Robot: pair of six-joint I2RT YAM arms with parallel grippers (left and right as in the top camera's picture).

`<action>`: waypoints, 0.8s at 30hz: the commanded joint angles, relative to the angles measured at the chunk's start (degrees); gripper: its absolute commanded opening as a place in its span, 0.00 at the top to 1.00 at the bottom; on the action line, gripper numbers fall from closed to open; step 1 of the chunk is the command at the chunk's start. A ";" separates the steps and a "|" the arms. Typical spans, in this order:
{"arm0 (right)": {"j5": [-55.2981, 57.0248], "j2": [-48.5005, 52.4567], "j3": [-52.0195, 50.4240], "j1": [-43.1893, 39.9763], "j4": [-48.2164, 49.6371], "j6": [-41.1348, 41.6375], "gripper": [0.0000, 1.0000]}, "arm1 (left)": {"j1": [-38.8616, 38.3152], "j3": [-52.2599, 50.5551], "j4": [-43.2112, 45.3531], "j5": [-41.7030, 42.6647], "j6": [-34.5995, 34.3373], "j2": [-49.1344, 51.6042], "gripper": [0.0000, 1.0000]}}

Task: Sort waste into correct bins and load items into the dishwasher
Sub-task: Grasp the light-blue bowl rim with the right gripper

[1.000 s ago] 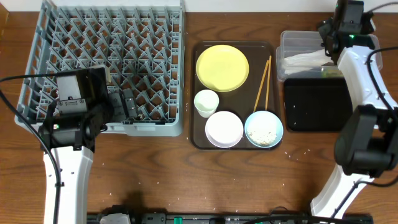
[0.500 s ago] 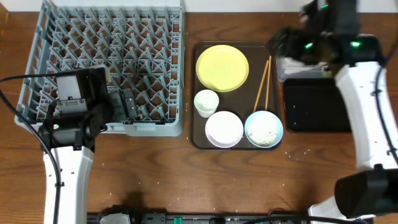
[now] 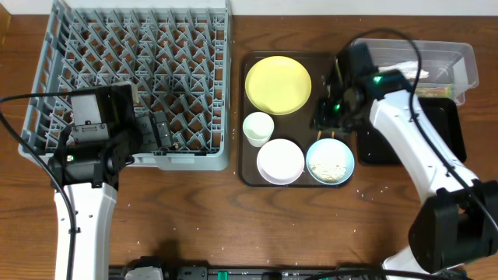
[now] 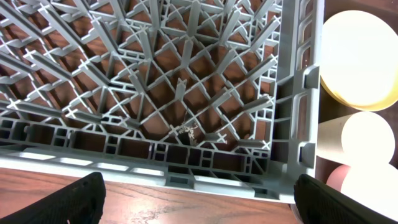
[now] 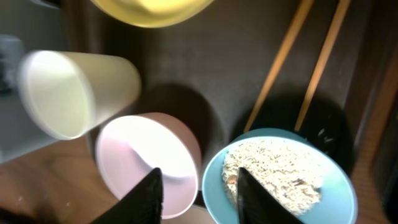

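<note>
The right claw [image 5: 199, 193] hovers partly spread and empty, close above the light-blue bowl [image 5: 341, 186], which holds the rice [image 5: 273, 171]. To lift the bowl for emptying, I would set one finger inside its rim and one outside, keeping it level. The white bowl [image 5: 146, 155] crowds its left and the chopsticks [image 5: 280, 62] lie just behind. The freest way runs right of it, toward the black tray [image 3: 451, 128].

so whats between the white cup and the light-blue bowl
The white bowl, empty, sits between the white cup and the light-blue bowl. The overhead view shows it best, and the right wrist view agrees.
</note>
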 commanded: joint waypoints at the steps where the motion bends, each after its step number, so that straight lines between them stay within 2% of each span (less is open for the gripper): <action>1: 2.67 0.31 -4.72 1.51 3.30 4.81 0.66 | -0.17 0.83 -0.20 0.52 0.11 0.15 0.02; 10: 10.60 0.31 -12.92 5.29 12.35 9.57 0.63 | -0.17 0.83 -0.20 0.52 0.11 0.15 0.02; 24: 12.63 0.31 -16.11 7.08 15.69 10.14 0.64 | -0.17 0.83 -0.20 0.55 0.11 0.15 0.02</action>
